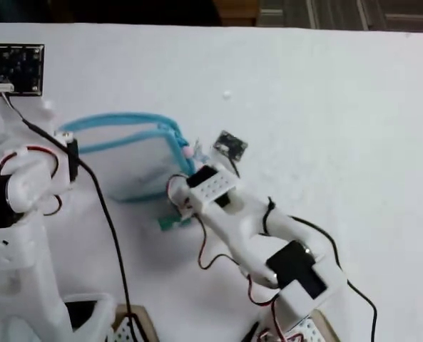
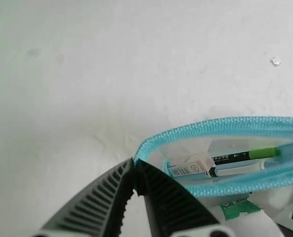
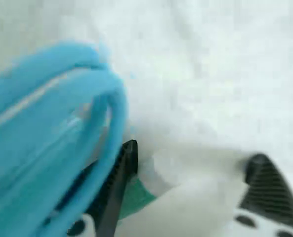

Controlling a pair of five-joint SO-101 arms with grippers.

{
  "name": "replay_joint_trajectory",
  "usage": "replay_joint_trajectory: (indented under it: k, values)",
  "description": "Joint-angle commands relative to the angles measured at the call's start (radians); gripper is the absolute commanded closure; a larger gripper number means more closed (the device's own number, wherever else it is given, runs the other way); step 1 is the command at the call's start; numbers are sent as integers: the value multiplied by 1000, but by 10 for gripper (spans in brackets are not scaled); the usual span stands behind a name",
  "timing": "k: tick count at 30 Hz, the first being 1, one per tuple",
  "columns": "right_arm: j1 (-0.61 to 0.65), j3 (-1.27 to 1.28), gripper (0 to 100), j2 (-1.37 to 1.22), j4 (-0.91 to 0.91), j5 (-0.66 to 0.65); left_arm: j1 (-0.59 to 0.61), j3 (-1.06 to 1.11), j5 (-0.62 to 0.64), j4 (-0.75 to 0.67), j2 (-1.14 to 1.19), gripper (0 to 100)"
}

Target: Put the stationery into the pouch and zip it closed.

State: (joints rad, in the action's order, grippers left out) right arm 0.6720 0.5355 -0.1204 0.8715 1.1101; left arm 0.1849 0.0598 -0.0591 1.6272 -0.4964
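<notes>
From above, the pouch lay left of centre, with the left gripper at its left end and the right gripper at its right. In the left wrist view, the jaws pinched the zipper end, and pens lay inside. In the right wrist view, the jaws stood apart, a white and green item between them.
</notes>
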Motion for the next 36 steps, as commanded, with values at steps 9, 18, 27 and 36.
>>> replay_joint_trajectory:
  k: [9,18,27,36]
  values:
    - [-19,-28,763,-1,15,-6,-5,103,-8,8,73,977]
    - [107,-213,632,4,248,20,-5,103,-8,8,73,977]
    - [107,-341,729,-257,302,83,-5,103,-8,8,73,977]
    - [108,-600,761,-390,555,84,-5,101,-8,8,73,977]
